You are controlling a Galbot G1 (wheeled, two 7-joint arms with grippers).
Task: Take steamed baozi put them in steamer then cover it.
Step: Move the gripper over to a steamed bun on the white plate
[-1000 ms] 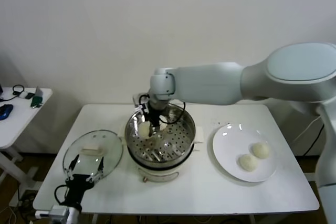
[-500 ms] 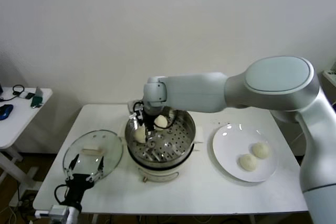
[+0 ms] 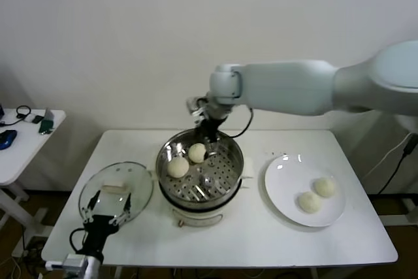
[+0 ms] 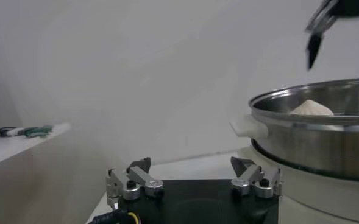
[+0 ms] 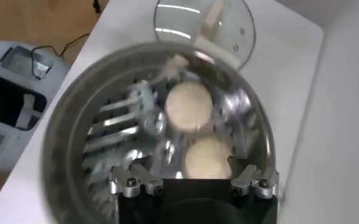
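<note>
Two baozi (image 3: 187, 160) in steamer (image 3: 225, 184), two on plate (image 3: 284, 191).

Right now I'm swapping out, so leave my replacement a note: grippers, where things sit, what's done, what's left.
Right gripper: open, empty, above the steamer's far rim.
Left gripper: open, idle, low at the table's near-left edge by the glass lid.
Done: two baozi in the steamer.
Left: two baozi on the white plate; then put the lid on.

Lab — bare wall, white table (image 3: 261, 240), cables (image 3: 25, 114)
</note>
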